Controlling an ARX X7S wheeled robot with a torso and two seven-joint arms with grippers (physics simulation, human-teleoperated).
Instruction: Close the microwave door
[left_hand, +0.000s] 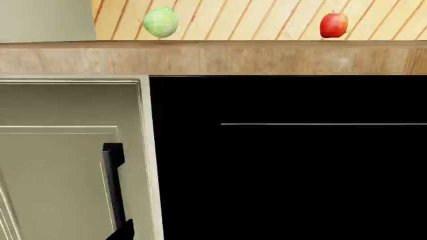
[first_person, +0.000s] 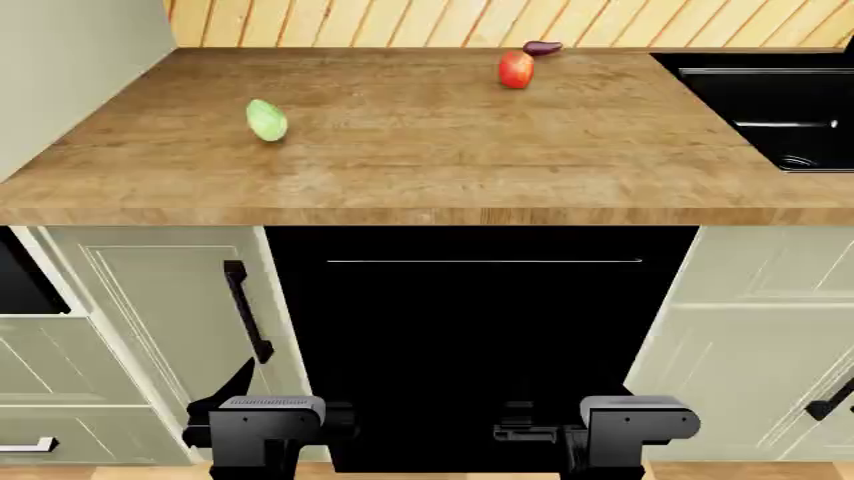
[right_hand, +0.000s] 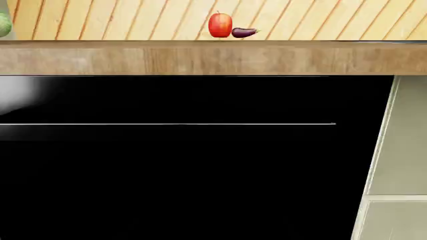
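Microwave door outside every view; on wooden counter (first_person: 400, 160), green fruit (first_person: 267, 120) at 10 o'clock, red apple (first_person: 515, 69) and eggplant (first_person: 542, 46) at 12, sink (first_person: 814, 75) at 2; left arm (first_person: 267, 420) at 7, right arm (first_person: 638, 420) at 5, claw states impossible to tell

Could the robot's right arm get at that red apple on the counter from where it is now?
Probably not yet. The right gripper sits low by the black panel, and the apple lies far back.

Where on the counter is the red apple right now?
In the head view, the red apple sits toward the back of the wooden countertop, just in front of the small eggplant and left of the black sink.
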